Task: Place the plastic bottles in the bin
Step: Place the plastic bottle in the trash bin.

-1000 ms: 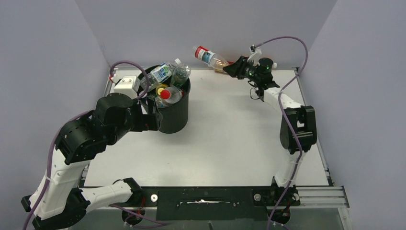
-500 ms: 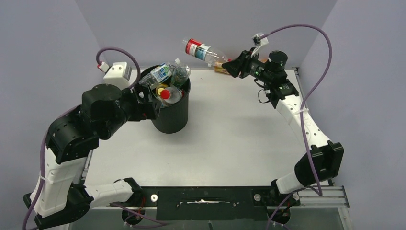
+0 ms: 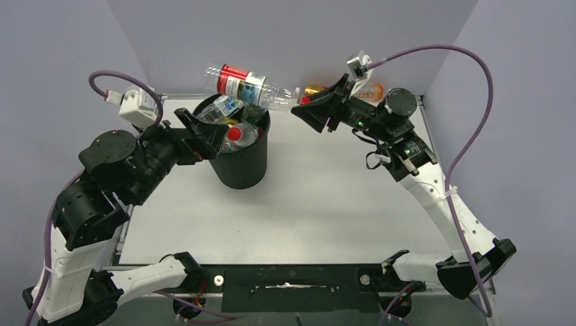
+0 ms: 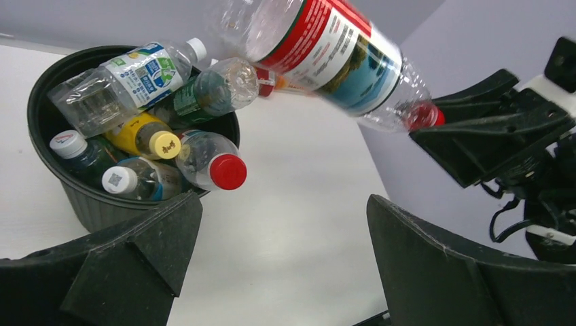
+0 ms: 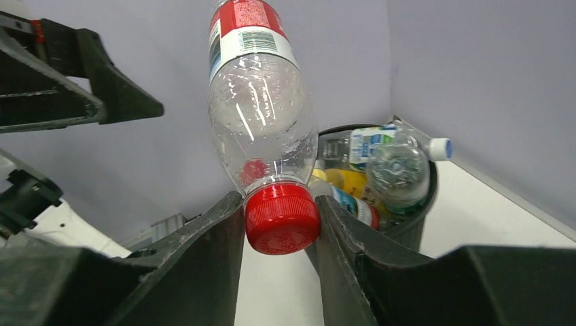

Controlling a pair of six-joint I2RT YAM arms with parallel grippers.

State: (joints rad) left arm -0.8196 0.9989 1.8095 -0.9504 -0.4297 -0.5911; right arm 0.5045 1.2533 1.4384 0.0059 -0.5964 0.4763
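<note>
The right gripper (image 3: 299, 109) pinches a red-capped bottle (image 3: 242, 85) by its cap above the full bin (image 3: 246, 170); left gripper (image 4: 285, 207) spread wide

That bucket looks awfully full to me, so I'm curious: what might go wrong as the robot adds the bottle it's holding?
The bin is heaped to its rim, so the red-labelled bottle could bounce or roll off the piled bottles onto the table. The right gripper pinches only its red cap, with the whole body sticking out, so it may twist or slip early.
</note>
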